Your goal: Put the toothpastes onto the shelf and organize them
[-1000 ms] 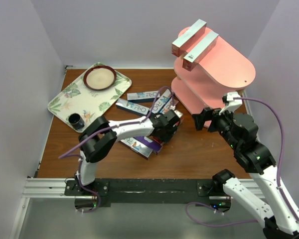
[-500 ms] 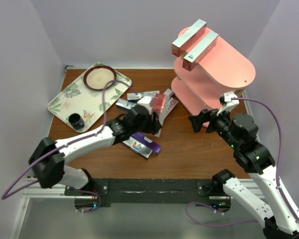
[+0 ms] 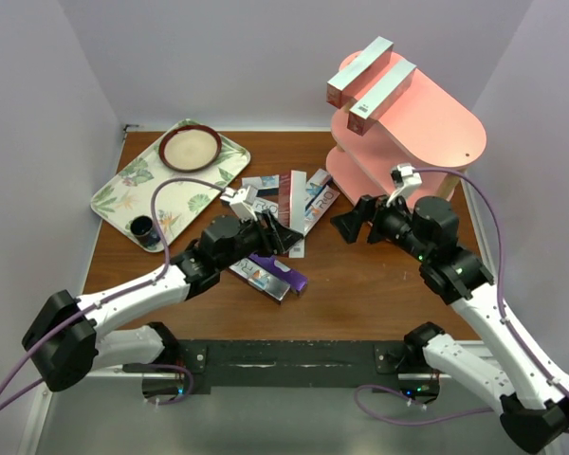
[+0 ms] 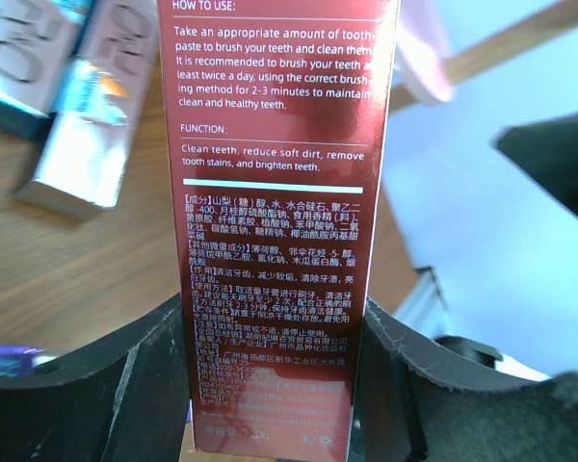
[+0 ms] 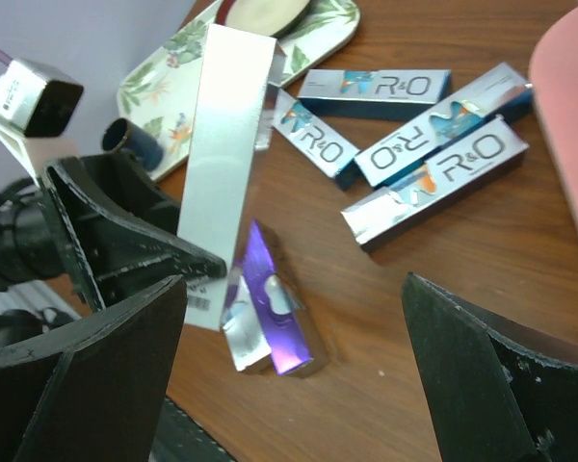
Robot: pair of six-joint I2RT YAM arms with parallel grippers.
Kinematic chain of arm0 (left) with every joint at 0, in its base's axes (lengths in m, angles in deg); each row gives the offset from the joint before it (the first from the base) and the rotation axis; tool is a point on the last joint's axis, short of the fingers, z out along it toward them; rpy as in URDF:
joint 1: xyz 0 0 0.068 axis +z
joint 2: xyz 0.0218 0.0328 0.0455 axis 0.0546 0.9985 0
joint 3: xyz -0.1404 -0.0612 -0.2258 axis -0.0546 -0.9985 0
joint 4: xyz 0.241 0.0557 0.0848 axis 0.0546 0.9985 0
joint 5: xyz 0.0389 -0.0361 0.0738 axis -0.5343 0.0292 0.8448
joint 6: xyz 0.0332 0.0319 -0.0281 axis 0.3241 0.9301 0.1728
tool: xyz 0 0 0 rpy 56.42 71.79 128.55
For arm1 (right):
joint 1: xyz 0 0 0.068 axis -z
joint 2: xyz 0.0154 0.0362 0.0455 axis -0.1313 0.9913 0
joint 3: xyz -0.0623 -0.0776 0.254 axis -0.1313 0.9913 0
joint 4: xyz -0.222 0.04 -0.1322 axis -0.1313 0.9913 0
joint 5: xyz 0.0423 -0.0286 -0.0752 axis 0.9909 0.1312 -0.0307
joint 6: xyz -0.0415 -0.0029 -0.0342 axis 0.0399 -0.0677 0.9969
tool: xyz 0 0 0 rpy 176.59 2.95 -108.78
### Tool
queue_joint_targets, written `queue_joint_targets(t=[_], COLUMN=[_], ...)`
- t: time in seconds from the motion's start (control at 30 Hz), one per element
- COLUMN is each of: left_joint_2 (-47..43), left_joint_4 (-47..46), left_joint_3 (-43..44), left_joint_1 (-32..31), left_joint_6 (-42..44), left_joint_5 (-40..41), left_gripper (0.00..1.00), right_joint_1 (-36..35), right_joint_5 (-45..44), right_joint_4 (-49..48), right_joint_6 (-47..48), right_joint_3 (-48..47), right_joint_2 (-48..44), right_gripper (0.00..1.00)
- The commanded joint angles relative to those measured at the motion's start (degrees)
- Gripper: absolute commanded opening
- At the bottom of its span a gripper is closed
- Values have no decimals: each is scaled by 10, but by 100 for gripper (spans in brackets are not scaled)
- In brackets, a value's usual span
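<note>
Shift since earlier: left gripper (image 3: pixel 271 235) drawn toward 11 o'clock with its load, elbow swung out toward 8 o'clock; right gripper (image 3: pixel 353 221) advanced toward 9 o'clock, closer to the left one.
Left gripper: pinching red toothpaste box (image 4: pixel 279 192) near its 6 o'clock end, fingers (image 4: pixel 125 404) flat against both narrow sides.
Held box: roughly level, long axis toward 12 o'clock, printed red face toward the left wrist camera, silver side toward the right gripper; contact with table (image 3: pixel 360 294) not discernible.
Right gripper: spread wide, empty, at 3 o'clock of the held box, apart from it.
Table stock: loose toothpastes (image 5: pixel 433 168), silver and blue, lying flat at 12 o'clock of the left gripper; purple box (image 3: pixel 275 275) at 6 o'clock.
Shelf (image 3: pixel 436 123): at 1 o'clock of the right gripper; two boxes (image 3: pixel 360 68) side by side on the top tier.
Tray (image 3: pixel 123 194): at 10 o'clock of the left gripper, well apart.
</note>
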Motion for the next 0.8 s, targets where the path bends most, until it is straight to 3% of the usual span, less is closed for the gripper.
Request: queue_joint_targets(t=[0.0,0.1,0.3,0.77], left_joint_2=[1,17,30,37], left_joint_4=[-136,-150,-167,-128], left_joint_3=[-5,1,8,37], left_joint_1=[-1,-2,-9,-34], left_joint_6=[-33,-44,-52,-16], left_joint_5=[-72,-95,-111,-80], left_gripper=[44,44,44,45], right_joint_1=[-48,-109,-161,-203], right_joint_5=[-30,-96,-206,-264], right_joint_4=[-58,-55,-41,-9], right_joint_6=[-57,-67,-99,-135], right_joint_3=[-9,-25,-54,-121], right_joint_2=[21,49,94,184], right_gripper=[98,98,98,88])
